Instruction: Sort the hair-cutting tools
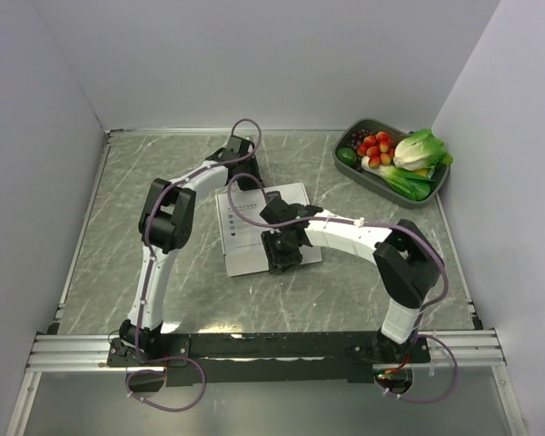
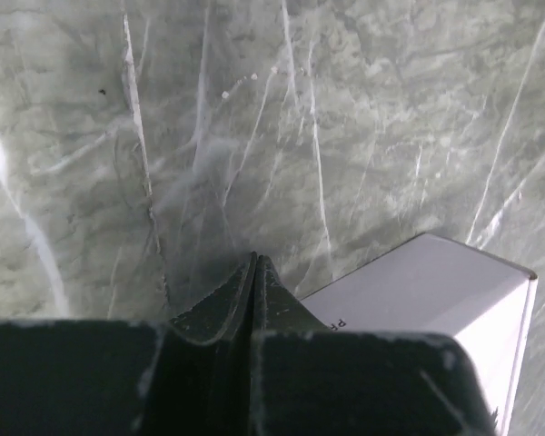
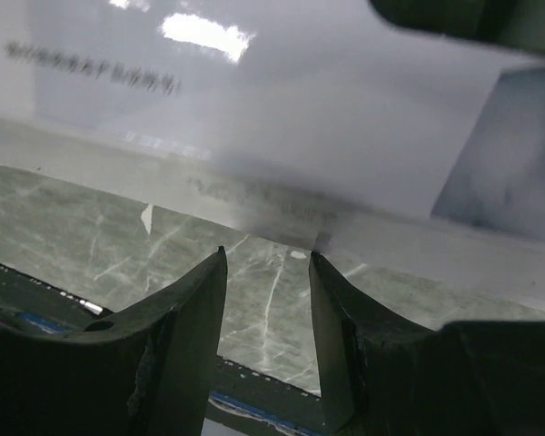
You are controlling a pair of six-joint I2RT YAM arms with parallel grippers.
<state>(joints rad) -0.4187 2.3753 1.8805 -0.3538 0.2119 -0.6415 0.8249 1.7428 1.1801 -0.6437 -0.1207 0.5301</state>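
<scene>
Holding tomatoes [image 1: 375,145] and greens [image 1: 421,150], the grey tray [image 1: 368,178] sits beyond the white box [image 1: 241,241]

Plain pale walls [image 1: 254,54] box in three sides of a grey-green marble table [image 1: 109,227] with white veins. Metal rail [image 1: 73,350] along the near edge. Light's soft and even, bit of glare on the marble.

A grey-green marbled table [image 1: 118,254] carried a flat white box [image 1: 245,254] mid-surface and a grey tray [image 1: 368,179] of vegetables [image 1: 420,148] far right.
</scene>
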